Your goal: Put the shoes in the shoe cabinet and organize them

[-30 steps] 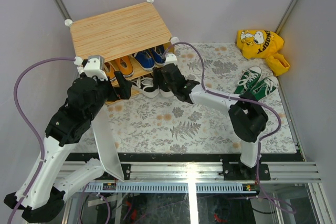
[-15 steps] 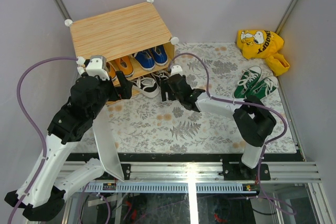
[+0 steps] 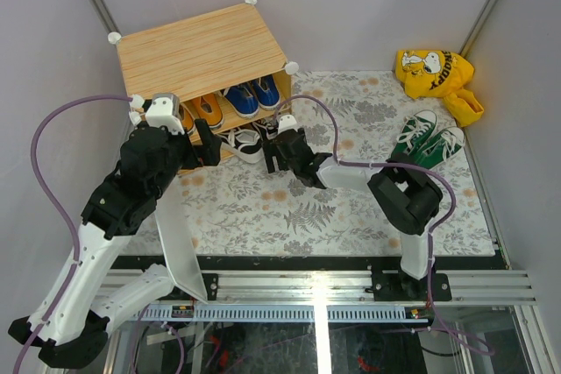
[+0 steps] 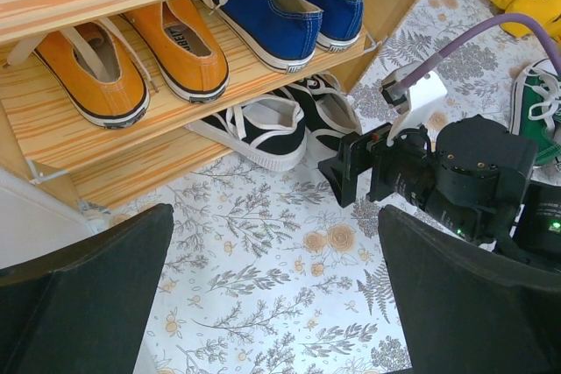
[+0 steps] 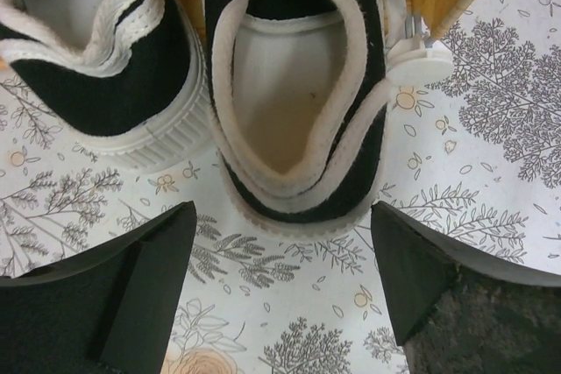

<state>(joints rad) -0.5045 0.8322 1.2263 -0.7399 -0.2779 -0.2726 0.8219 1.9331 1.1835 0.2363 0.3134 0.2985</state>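
**Top view.** The cabinet (image 3: 197,50) stands at the bench's (image 3: 263,208) far left with its open front towards the arms. The orange pair (image 3: 206,109) and blue pair (image 3: 252,94) already fill the upper shelf. The black pair (image 3: 248,140) lies at the lower opening, heels outward, just ahead of the right claw (image 3: 275,151). That claw sits low and points at them, probably to push them deeper. The left claw (image 3: 209,142) hovers just left of the black pair. The green pair (image 3: 427,139) waits well behind the right claw, towards the far right.

**Left wrist.** The left claw (image 4: 276,225) is released, fingers (image 4: 96,278) spread wide with nothing between them. The shelves lie ahead of it. It looks parked so that its camera watches the black pair (image 4: 263,129) and the right claw (image 4: 346,177).

**Right wrist.** The right claw (image 5: 282,234) is also released. One black shoe (image 5: 298,85) has its heel just ahead, centred on the gap and not touching. That spacing suits a push or a pinch on the heel.
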